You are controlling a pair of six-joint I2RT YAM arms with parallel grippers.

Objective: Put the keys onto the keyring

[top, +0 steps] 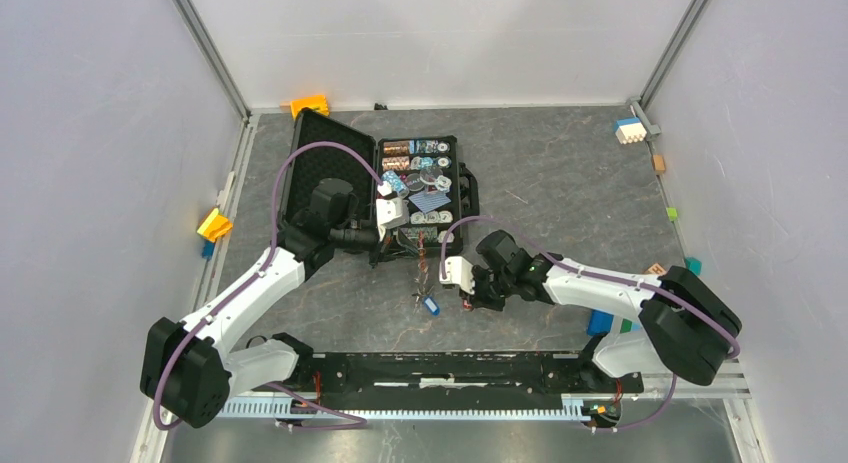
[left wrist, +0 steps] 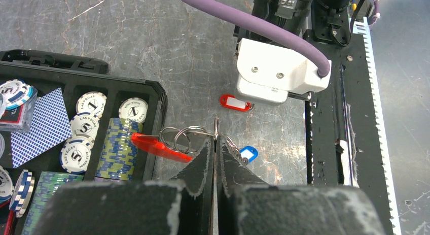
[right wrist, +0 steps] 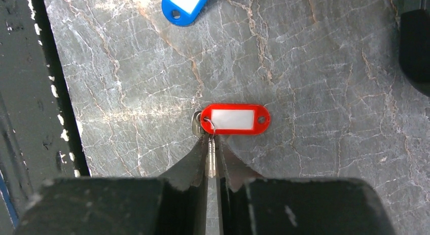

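My left gripper (left wrist: 216, 141) is shut on the keyring's thin silvery ring (left wrist: 183, 137) and holds it edge-on above the table. The ring's long red tag (left wrist: 159, 146) hangs left, over the case edge. The blue-headed key (left wrist: 247, 154) lies on the table just right of my left fingertips, beside a loop of the ring; I cannot tell if they are joined. My right gripper (right wrist: 211, 141) is shut on the silvery blade of the red-headed key (right wrist: 235, 119), whose head lies flat on the table. In the top view the grippers (top: 415, 245) (top: 470, 297) flank the blue key (top: 431, 305).
An open black case (top: 300, 173) of poker chips and cards lies at the back left, its front wall (left wrist: 158, 100) close to the keyring. The black base rail (top: 460, 368) runs along the near edge. Small coloured blocks (top: 629, 130) sit along the table borders.
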